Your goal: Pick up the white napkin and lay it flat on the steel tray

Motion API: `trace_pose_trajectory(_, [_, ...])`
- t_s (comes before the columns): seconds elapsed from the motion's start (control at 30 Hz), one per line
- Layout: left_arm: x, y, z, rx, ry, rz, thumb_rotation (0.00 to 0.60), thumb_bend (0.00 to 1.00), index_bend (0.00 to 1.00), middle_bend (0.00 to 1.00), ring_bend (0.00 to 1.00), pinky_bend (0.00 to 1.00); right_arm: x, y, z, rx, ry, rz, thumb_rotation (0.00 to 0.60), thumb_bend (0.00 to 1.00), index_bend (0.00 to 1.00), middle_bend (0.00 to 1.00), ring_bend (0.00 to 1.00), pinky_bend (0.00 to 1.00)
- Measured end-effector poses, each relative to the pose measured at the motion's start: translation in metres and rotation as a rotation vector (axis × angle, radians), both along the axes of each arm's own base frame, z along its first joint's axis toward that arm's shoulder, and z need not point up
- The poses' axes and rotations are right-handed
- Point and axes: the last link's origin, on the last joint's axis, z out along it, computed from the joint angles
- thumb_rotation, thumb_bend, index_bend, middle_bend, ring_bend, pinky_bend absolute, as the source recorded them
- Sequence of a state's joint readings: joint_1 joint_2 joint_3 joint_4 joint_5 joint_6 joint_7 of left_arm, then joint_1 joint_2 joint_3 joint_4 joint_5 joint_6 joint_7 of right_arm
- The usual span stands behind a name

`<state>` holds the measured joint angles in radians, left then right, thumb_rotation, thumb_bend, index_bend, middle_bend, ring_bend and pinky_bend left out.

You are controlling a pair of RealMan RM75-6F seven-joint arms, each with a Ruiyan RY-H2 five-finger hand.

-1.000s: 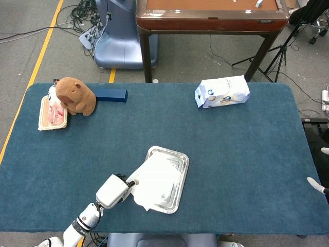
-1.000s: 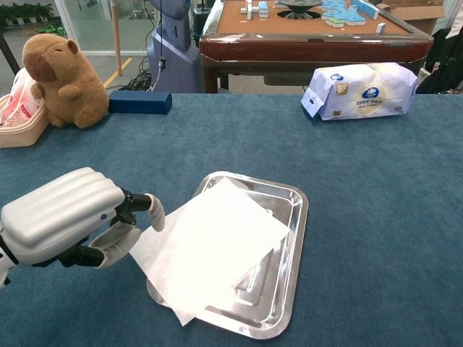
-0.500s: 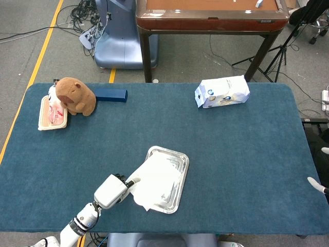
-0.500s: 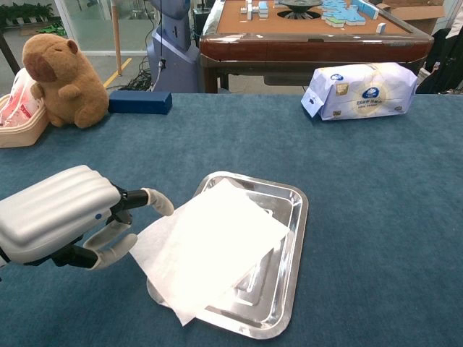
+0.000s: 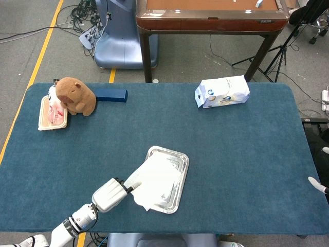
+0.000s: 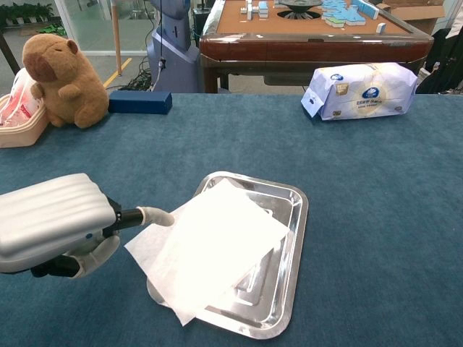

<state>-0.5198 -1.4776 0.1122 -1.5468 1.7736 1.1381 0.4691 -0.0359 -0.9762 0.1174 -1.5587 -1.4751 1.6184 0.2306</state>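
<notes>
Since a second ago the left hand (image 6: 54, 231) has drawn back toward 7 o'clock, away from the steel tray (image 6: 289, 238), and its fingers (image 6: 153, 215) are about as bent as before. One finger reaches forward and its tip meets the near-left edge of the white napkin (image 6: 213, 246); another curls loosely beneath the palm, and nothing is pinched between them, so the hand holds nothing.

That napkin lies mostly on the tray, draped over its left rim, with its left corner hanging onto the blue worktop (image 6: 376, 188) and a lower corner poking past the tray's near edge. It looks thin, limp and nearly weightless: it will likely fold, slide on the polished steel and lift with any draught. A light pinch at the overhanging left corner, or a flat press and drag toward 3 o'clock, seems the safest hold.

From the head view, the left hand (image 5: 109, 194) sits at the tray's 8 o'clock, palm down and low over the worktop, forearm running back to the near edge. Only pale tips of the right hand (image 5: 318, 184) show at the far right edge, so I cannot tell its state.
</notes>
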Motion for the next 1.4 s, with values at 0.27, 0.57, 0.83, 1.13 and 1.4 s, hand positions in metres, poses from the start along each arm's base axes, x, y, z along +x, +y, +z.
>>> trace_pose_trajectory(0.27, [-0.003, -0.005, 0.0, -0.019, 0.097, -0.008, 0.6, 0.79, 0.07, 0.91, 0.6, 0.68, -0.001, 0.001, 0.003, -0.01, -0.009, 0.0, 0.6, 0.0, 0.27, 0.3, 0.17, 0.36])
trace_pose_trajectory(0.57, [-0.008, -0.005, -0.001, -0.026, 0.171, -0.046, 0.6, 0.79, 0.12, 0.91, 0.6, 0.68, -0.002, 0.002, 0.006, -0.018, -0.016, -0.001, 0.6, 0.0, 0.27, 0.3, 0.17, 0.36])
trace_pose_trajectory(0.83, [-0.012, -0.008, -0.001, -0.049, 0.195, -0.08, 0.6, 0.79, 0.16, 0.91, 0.61, 0.68, -0.003, 0.004, 0.012, -0.035, -0.028, 0.002, 0.6, 0.0, 0.27, 0.3, 0.17, 0.36])
trace_pose_trajectory(1.13, [-0.012, -0.009, -0.004, -0.068, 0.195, -0.094, 0.6, 0.79, 0.17, 0.91, 0.61, 0.68, -0.003, 0.007, 0.017, -0.051, -0.03, 0.007, 0.6, 0.0, 0.27, 0.3, 0.17, 0.36])
trace_pose_trajectory(1.4, [-0.013, -0.008, -0.008, -0.078, 0.206, -0.097, 0.6, 0.79, 0.17, 0.91, 0.61, 0.68, 0.0, 0.01, 0.022, -0.036, 0.009, 0.017, 0.6, 0.0, 0.27, 0.3, 0.17, 0.36])
